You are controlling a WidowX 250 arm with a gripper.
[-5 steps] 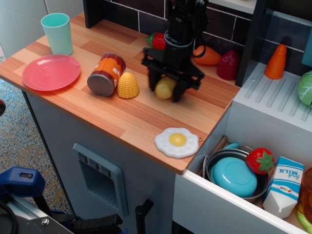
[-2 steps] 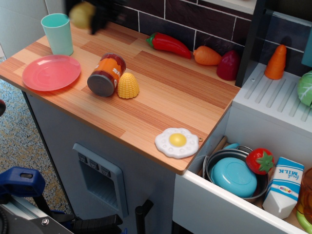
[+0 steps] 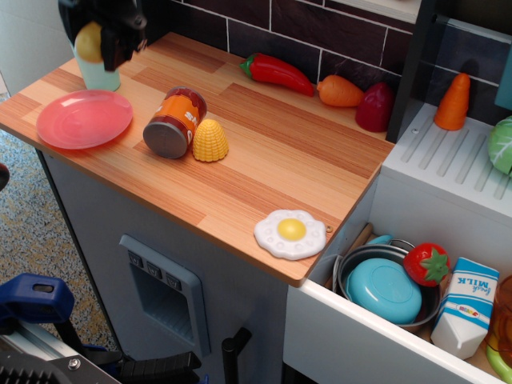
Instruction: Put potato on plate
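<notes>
My black gripper [image 3: 94, 44] is at the top left of the view, above the counter, and is shut on the pale yellow potato [image 3: 88, 42]. It holds the potato in the air in front of the teal cup [image 3: 100, 76], above and a little behind the pink-red plate [image 3: 83, 118]. The plate lies flat on the wooden counter's left end with nothing on it. The arm above the gripper is cut off by the frame's top edge.
An orange can [image 3: 174, 122] lies on its side next to a ribbed yellow corn piece [image 3: 210, 140], right of the plate. A fried egg [image 3: 290, 233] lies near the counter's front edge. A red pepper [image 3: 276, 72], a carrot [image 3: 341, 92] and other toy vegetables line the back wall. An open drawer at the right holds a blue dish [image 3: 384, 290], a tomato and a milk carton.
The gripper lifted the potato from the counter's middle, carried it left across the back, and now has come down and further left in front of the teal cup, above the plate's far side.
</notes>
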